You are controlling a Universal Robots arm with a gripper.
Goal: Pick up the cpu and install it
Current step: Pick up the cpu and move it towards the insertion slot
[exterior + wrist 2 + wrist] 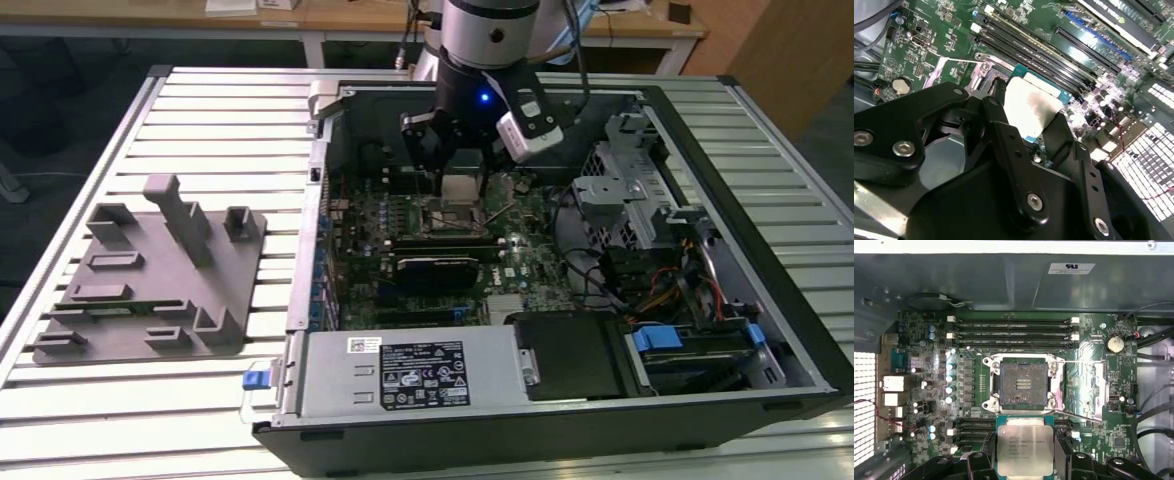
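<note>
One grey moulded fixture (147, 285) sits on the slatted table (80, 400), at the exterior view's left. To its right is one open computer case (534, 440), motherboard (1119, 375) exposed. One arm (487, 40) reaches down over the board. One hand (1025, 462), two black fingers (979, 465) clamped on the edges of one cpu (1025, 450), silvery top. The cpu is held near the one open, empty socket (1023, 387), not seated.

A grey fixture (147, 290) lies beside the open computer case (534, 440) (motherboard (534, 265) exposed).
</note>
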